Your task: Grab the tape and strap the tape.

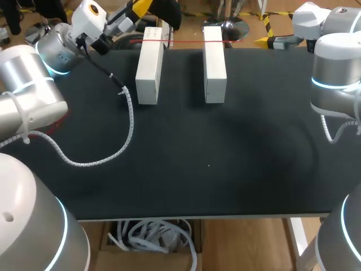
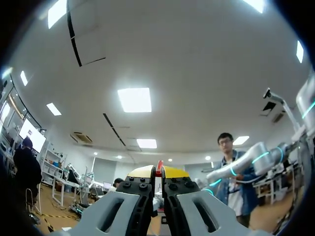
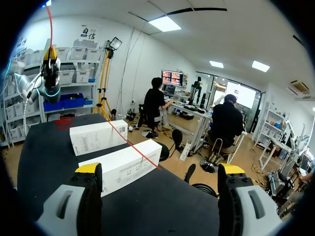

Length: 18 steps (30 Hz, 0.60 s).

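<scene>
Tape point(image 1: 186, 41) runs crosswise over boxes point(image 1: 215, 65).

free: we pass over the near and right table point(image 1: 237, 169) | blocked far: white boxes point(image 1: 149, 65) point(image 1: 214, 63), red tape point(image 1: 186, 41) across them | left: cable point(image 1: 113, 152)

A black mat point(image 1: 225, 169) covers the table, with a pale strip of the tabletop's edge showing along its near side. Two long white boxes lie flat on the mat by the far edge. The left box point(image 1: 149, 65) and the right box point(image 1: 214, 63) lie parallel and apart, their long sides running away from the near edge and a band of bare mat between them. Their near ends are about level. In the right wrist view the right box point(image 3: 120, 166) lies nearer and the left box point(image 3: 98, 136) behind it, both with small print on their sides. A tiny pale speck point(image 1: 208, 165), perhaps a crumb, sits mid-mat.
</scene>
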Motion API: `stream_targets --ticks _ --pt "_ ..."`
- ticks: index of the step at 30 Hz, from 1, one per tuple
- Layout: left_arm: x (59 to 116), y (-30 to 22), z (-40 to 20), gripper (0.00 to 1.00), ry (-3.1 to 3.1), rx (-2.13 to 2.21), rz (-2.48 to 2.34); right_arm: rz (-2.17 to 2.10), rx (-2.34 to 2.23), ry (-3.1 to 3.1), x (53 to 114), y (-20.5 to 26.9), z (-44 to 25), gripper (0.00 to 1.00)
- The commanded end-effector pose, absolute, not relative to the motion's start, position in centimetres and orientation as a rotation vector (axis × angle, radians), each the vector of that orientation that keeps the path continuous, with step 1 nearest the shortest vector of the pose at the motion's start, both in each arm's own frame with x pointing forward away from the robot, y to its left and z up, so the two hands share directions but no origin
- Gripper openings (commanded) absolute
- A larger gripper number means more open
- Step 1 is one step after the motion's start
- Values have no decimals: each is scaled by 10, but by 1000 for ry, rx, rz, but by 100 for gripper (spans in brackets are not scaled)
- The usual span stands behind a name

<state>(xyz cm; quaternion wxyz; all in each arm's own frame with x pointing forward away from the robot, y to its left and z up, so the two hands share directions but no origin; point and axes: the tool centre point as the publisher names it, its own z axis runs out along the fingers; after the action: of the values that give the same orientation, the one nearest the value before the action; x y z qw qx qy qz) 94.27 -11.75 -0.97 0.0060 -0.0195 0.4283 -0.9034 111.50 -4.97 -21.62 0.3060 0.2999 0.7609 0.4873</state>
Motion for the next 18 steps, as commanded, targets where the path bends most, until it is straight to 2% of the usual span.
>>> stream_targets --ticks 1,18 --pt "948 -117 -15 0 1328 -26 -2842 1291 793 2013 1115 -50 -216 100" --pt "950 -114 -14 0 1367 -25 -2829 1291 793 2013 1115 -50 -216 100"
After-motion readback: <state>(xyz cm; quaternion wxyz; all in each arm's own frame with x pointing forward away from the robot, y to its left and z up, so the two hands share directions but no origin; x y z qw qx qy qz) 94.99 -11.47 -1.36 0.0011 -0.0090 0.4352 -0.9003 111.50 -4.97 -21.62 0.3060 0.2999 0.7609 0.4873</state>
